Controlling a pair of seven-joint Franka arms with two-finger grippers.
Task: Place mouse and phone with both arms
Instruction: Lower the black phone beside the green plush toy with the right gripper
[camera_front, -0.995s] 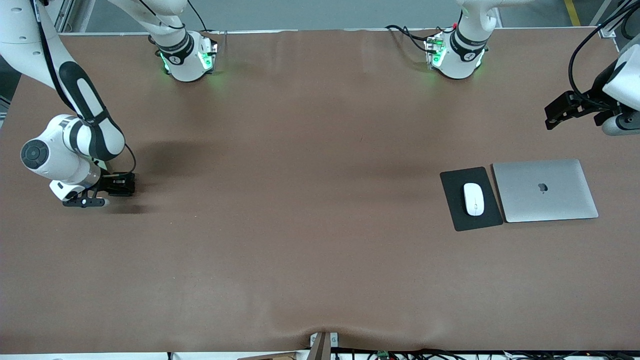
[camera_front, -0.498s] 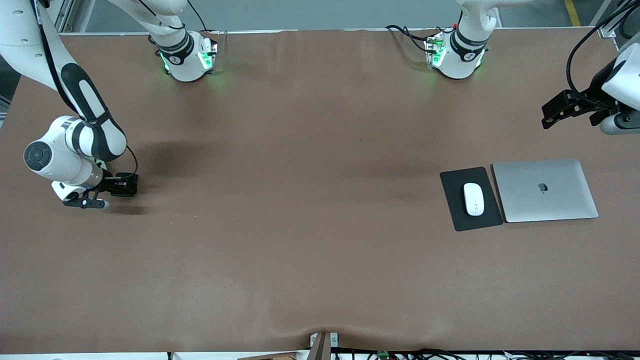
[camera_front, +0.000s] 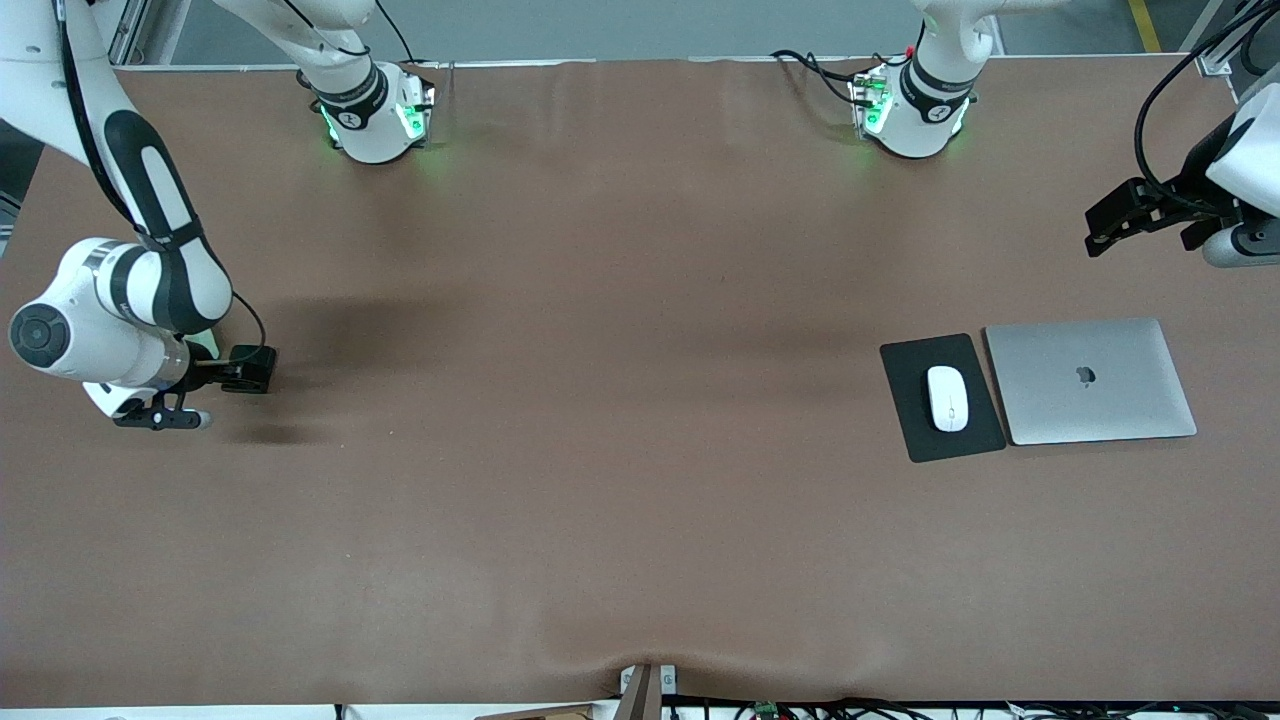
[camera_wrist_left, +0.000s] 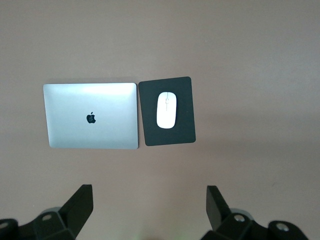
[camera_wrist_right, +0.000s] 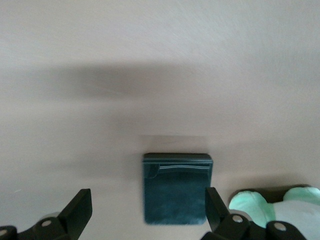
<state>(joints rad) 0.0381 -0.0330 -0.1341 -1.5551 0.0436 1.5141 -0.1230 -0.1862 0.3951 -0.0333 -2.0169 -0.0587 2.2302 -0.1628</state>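
The white mouse lies on a black pad toward the left arm's end of the table. My left gripper hangs open and empty, high over a laptop and the pad by that end. The phone, a dark glossy slab, lies flat on the table under my right gripper. That gripper is open above it, with the phone closer to one finger and touching neither. In the front view the phone shows just beside the right gripper.
A closed silver laptop lies beside the pad, toward the left arm's end. Both arm bases stand along the table edge farthest from the front camera. Brown tabletop spreads between the two arms.
The right arm's wrist has swung toward its own end of the table, and its gripper has opened a little wider, leaving the phone on the table. The left arm has barely moved.
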